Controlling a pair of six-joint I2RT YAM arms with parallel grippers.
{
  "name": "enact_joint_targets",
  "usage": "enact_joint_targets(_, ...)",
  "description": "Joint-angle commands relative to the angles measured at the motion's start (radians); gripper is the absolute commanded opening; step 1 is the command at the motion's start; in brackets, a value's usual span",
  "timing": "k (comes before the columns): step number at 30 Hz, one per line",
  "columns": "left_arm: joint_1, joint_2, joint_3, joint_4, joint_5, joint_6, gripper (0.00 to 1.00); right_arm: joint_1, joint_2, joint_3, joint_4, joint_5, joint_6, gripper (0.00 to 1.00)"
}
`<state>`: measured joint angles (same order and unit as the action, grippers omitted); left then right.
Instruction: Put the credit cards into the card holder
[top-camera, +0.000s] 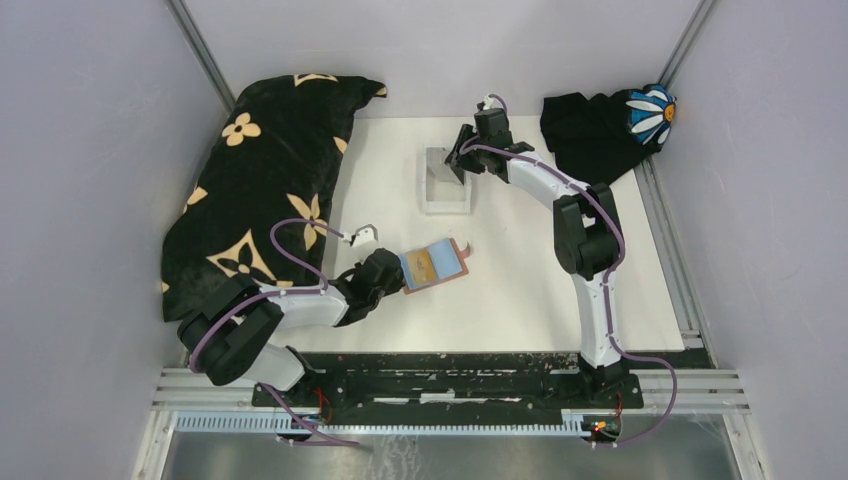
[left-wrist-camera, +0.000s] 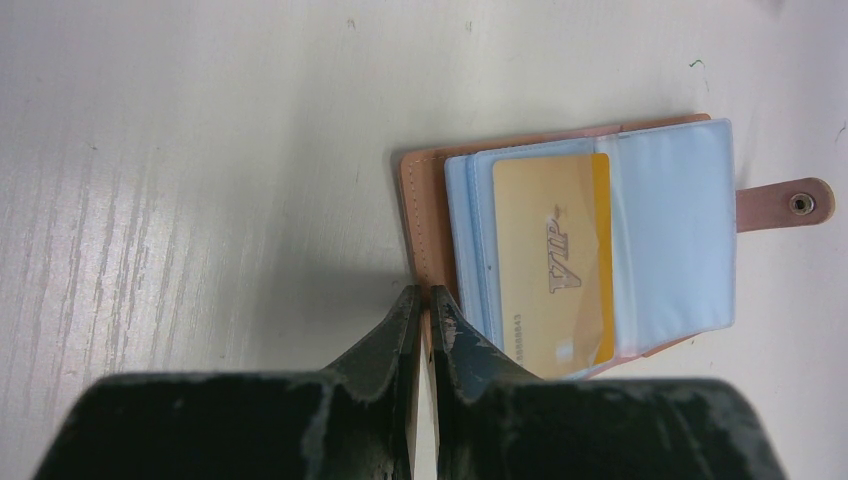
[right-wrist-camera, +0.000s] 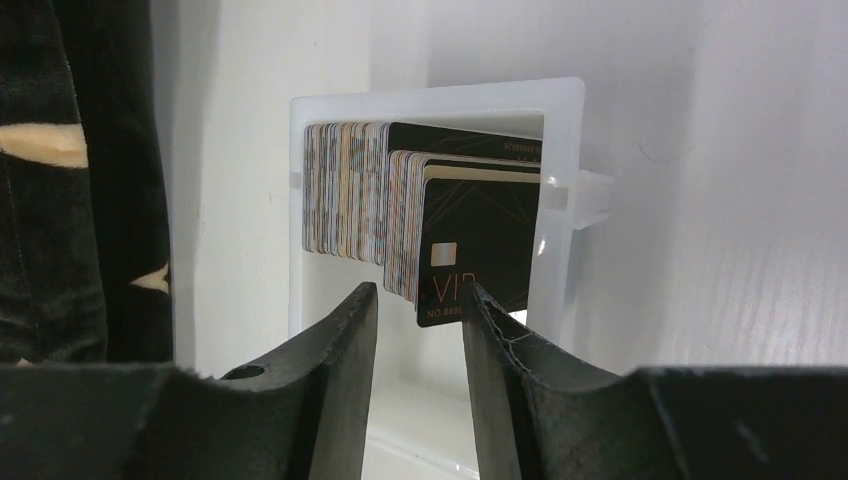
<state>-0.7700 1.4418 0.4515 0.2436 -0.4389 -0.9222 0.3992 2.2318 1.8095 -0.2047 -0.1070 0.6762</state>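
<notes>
Two grippers: left gripper (left-wrist-camera: 424, 296) is pinching the card holder (left-wrist-camera: 425, 195) at its edge; right gripper (right-wrist-camera: 420, 297) is gaping open well beyond it.

A white table (top-camera: 520, 290) fills the middle, closed in by plain pale grey walls (top-camera: 440, 50) at 9, 12 and 3 o'clock, with metal posts (top-camera: 205, 50) in the far corners. A black cushion (top-camera: 270, 170) with cream flowers lies at 10 o'clock, and a black cloth (top-camera: 600, 130) bearing a blue-and-white daisy at 1 o'clock. Along 6 o'clock run aluminium rails (top-camera: 200, 385). The light is soft and even.
</notes>
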Motion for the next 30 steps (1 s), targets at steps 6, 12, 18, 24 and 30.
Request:
enact_joint_targets(6, -0.002, 0.036, 0.000, -0.040, 0.014, 0.036, 0.14, 0.002, 0.015, 0.063, 0.003, 0.015, -0.005, 0.42)
enact_joint_targets(12, -0.002, 0.043, 0.002, -0.040, 0.011, 0.036, 0.14, 0.001, 0.051, 0.078, 0.023, -0.006, 0.027, 0.39)
enact_joint_targets(18, -0.003, 0.043, -0.003, -0.039, 0.013, 0.031, 0.14, 0.000, 0.062, 0.080, 0.027, -0.009, 0.039, 0.38)
enact_joint_targets(24, -0.002, 0.040, -0.008, -0.034, 0.015, 0.027, 0.14, 0.001, 0.063, 0.078, 0.034, -0.022, 0.046, 0.20)
enact_joint_targets(30, -0.002, 0.040, -0.012, -0.026, 0.021, 0.022, 0.14, 0.002, 0.043, 0.072, 0.045, -0.032, 0.057, 0.09)
